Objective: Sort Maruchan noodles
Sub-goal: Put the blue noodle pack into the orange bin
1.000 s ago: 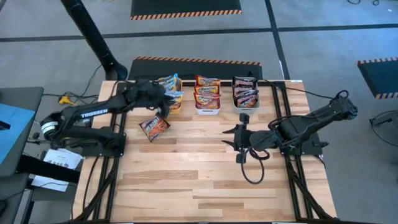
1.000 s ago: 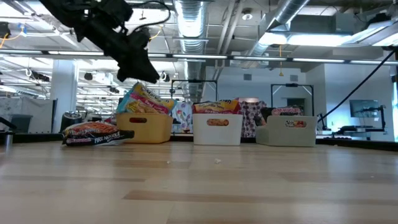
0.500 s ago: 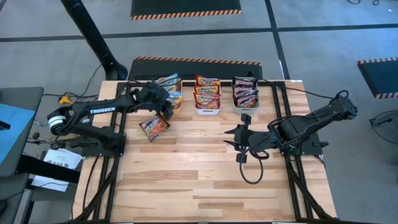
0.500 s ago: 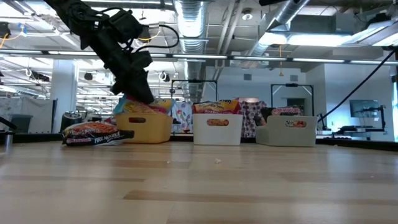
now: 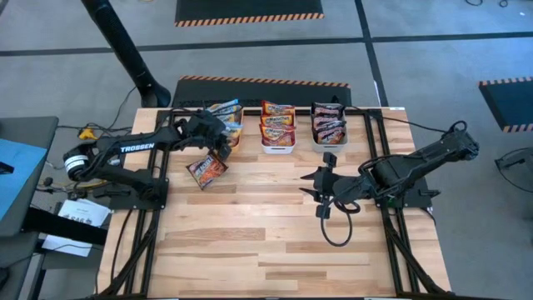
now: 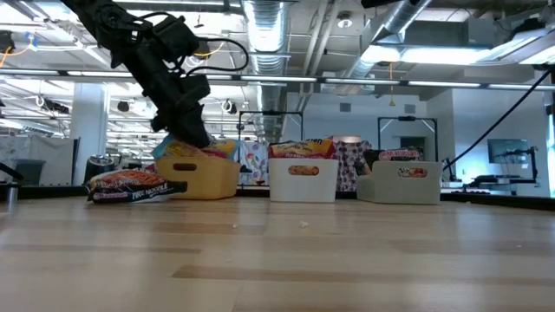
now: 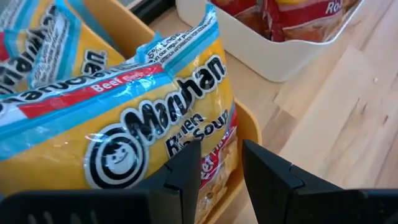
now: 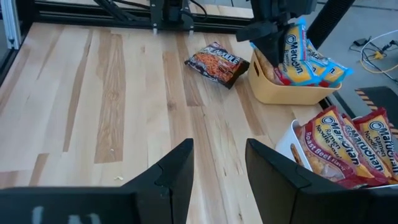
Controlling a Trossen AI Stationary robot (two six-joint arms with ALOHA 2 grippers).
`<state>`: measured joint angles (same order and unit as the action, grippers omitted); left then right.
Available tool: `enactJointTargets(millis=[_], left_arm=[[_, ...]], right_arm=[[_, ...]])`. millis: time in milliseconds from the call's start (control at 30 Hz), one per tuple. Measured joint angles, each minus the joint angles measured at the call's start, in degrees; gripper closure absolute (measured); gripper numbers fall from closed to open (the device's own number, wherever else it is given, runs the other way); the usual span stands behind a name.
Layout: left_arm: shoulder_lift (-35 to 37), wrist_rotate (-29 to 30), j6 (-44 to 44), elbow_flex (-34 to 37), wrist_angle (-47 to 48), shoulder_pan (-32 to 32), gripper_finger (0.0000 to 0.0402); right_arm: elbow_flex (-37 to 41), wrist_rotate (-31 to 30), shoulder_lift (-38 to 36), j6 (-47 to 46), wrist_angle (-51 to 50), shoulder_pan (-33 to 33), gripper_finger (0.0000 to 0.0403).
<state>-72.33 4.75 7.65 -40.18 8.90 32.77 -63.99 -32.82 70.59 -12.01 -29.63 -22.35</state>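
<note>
Now that your left tool (image 7: 219,168) has dropped into the orange plastic bin (image 5: 236,143), released, its yellow-and-blue plastic noodle packet (image 7: 118,134) is sorted; one dark red-black packet (image 5: 206,170) remains beside that bin.

three bins in row at table's (image 5: 275,242) far edge: orange bin (image 6: 201,178), white bin (image 6: 303,180), grey bin (image 6: 406,185); black cable (image 5: 335,227) looped on wood; blue box (image 5: 15,179) off to side

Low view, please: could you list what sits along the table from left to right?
Loose dark noodle packet → orange bin with yellow packets, left gripper over it → white bin → grey bin.
</note>
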Motion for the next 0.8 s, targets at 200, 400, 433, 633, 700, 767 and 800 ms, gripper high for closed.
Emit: enactJointTargets(millis=[200, 400, 433, 633, 700, 767, 800], left_arm=[[0.2, -4.6, -0.3, 0.0, -3.8, 0.1, 0.0292], [0.8, -7.3, -0.1, -2.2, 0.9, 0.1, 0.0292], [0.8, -7.2, -0.7, -3.1, 3.1, 0.1, 0.0292], [0.8, -6.5, -3.3, -10.4, 20.6, 0.1, 0.0292], [0.8, -6.2, -4.2, -12.7, 26.0, 0.1, 0.0292], [0.9, -5.0, -5.1, -14.0, 30.0, 0.1, 0.0292], [0.9, -4.4, -5.4, -14.1, 31.0, 0.1, 0.0292]], right_arm=[[0.0, 0.0, 0.0, 0.0, 0.0, 0.0, 0.0235], [0.0, 0.0, 0.0, 0.0, 0.0, 0.0, 0.0235], [0.0, 0.0, 0.0, 0.0, -0.1, 0.0, 0.0235], [0.0, 0.0, 0.0, -0.2, -0.1, 0.0, 0.0235], [0.0, 0.0, 0.0, -0.2, -0.1, 0.0, 0.0235], [0.0, 0.0, 0.0, -0.2, -0.1, 0.0, 0.0235], [0.0, 0.0, 0.0, -0.2, -0.1, 0.0, 0.0235]])
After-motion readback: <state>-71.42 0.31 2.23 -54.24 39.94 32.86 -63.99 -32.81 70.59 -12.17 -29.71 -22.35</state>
